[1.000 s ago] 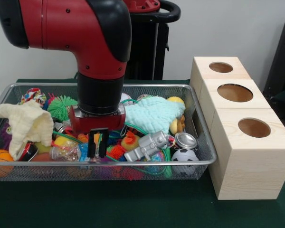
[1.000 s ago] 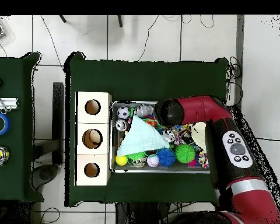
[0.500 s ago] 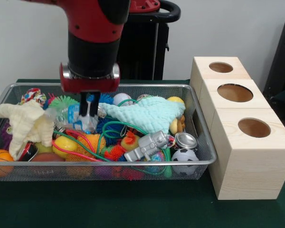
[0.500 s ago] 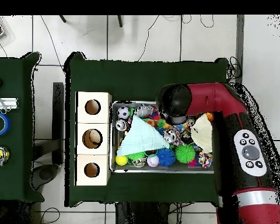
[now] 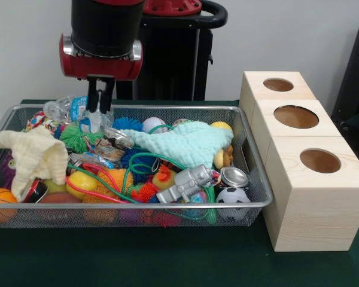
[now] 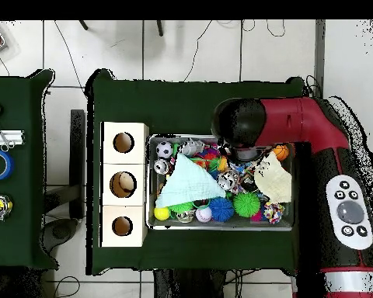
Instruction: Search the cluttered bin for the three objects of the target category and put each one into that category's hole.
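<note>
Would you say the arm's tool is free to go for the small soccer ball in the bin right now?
Probably not yet: the tool is shut on a clear plastic bottle lifted above the bin. The soccer ball itself lies uncovered at the bin's corner beside the boxes.

Wooden box (image 5: pixel 305 179): pale pine. Cloth (image 5: pixel 191 142): mint green. Towel (image 5: pixel 33 156): cream. Spiky ball (image 5: pixel 78 136): green. Mini ball (image 5: pixel 232 196): black-and-white soccer pattern. Tablecloth (image 5: pixel 167 263): dark green.

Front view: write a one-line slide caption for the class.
Sawyer's gripper lifts a crumpled clear plastic bottle from the cluttered wire bin beside three wooden hole boxes.
</note>
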